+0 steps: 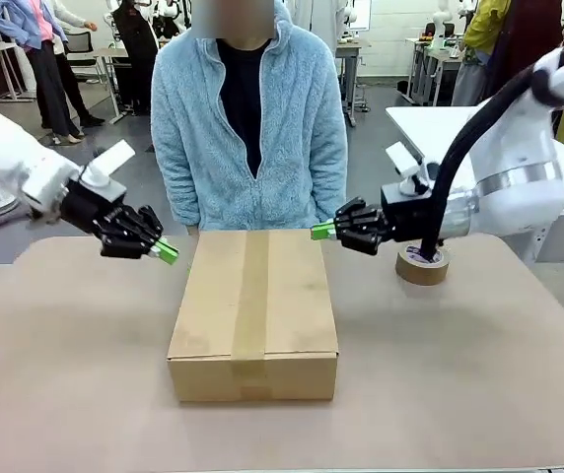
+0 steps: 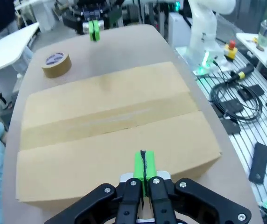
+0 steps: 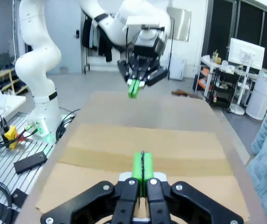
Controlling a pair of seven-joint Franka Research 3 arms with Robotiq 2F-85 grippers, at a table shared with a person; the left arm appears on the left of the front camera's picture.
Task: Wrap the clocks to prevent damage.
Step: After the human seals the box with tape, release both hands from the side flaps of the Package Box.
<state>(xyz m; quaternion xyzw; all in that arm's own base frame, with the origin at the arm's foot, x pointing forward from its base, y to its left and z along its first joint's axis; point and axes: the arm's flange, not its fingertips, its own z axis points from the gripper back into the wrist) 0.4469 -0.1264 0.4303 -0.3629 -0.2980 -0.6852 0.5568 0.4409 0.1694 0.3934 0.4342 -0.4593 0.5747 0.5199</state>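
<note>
Overhead, both pincers, left (image 1: 167,253) and right (image 1: 321,232), pressed together above the unmarked taped box (image 1: 253,310).

The table (image 1: 75,394) carries a taped cardboard box (image 1: 253,313) and a tape roll (image 1: 422,265).

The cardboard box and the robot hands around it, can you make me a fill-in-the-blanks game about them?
1. The cardboard box is sealed along its top with a strip of brown ____.
2. The left end effector and the right end effector both have their green pads pressed ____.
3. The tape roll lies on the table behind the ____ end effector.

Missing words: tape; together; right
</note>
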